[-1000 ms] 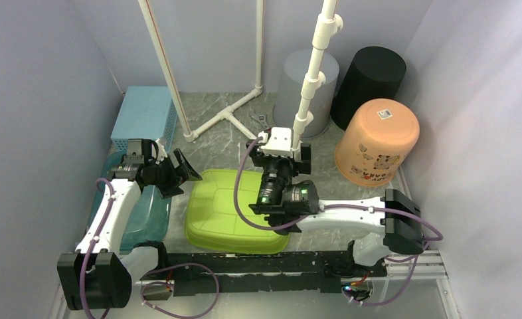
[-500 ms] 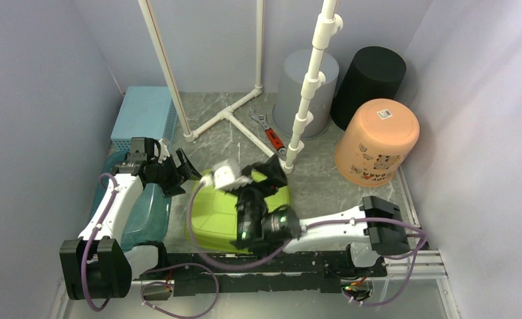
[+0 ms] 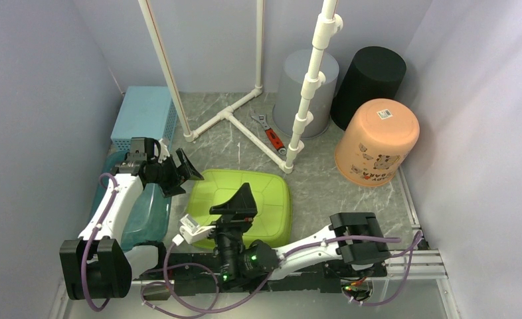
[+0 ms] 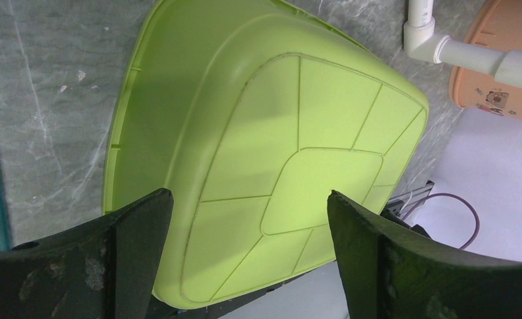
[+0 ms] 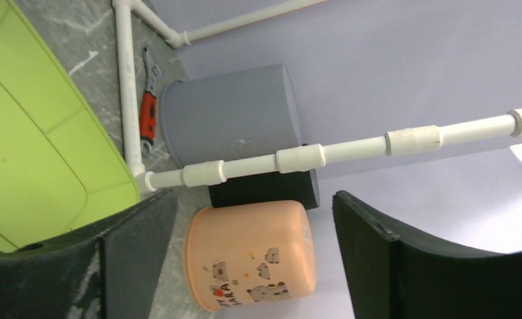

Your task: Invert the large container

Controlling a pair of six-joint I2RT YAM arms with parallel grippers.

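Note:
The large container point(image 3: 271, 199) is a lime-green tub lying bottom-up in the middle of the table, its ribbed base facing up point(image 4: 278, 133). My left gripper point(image 3: 185, 174) hovers open just off its left far corner, and its fingers frame the tub without touching it point(image 4: 248, 196). My right gripper point(image 3: 235, 206) is drawn back over the tub's near edge, open and empty. In the right wrist view this gripper point(image 5: 255, 196) points toward the back right corner, with a strip of the tub point(image 5: 32, 153) at the left.
An orange bucket point(image 3: 378, 141), a grey bucket point(image 3: 306, 83) and a black bucket point(image 3: 371, 76) stand upside down at the back right. A white pipe frame point(image 3: 232, 116) and a red-handled wrench point(image 3: 271, 136) lie behind the tub. On the left are a blue basket point(image 3: 145, 116) and a teal tub point(image 3: 142, 209).
My right arm has swung back from the pipe at the tub's far side to the near edge, folding low. The green tub and my left arm have barely moved.

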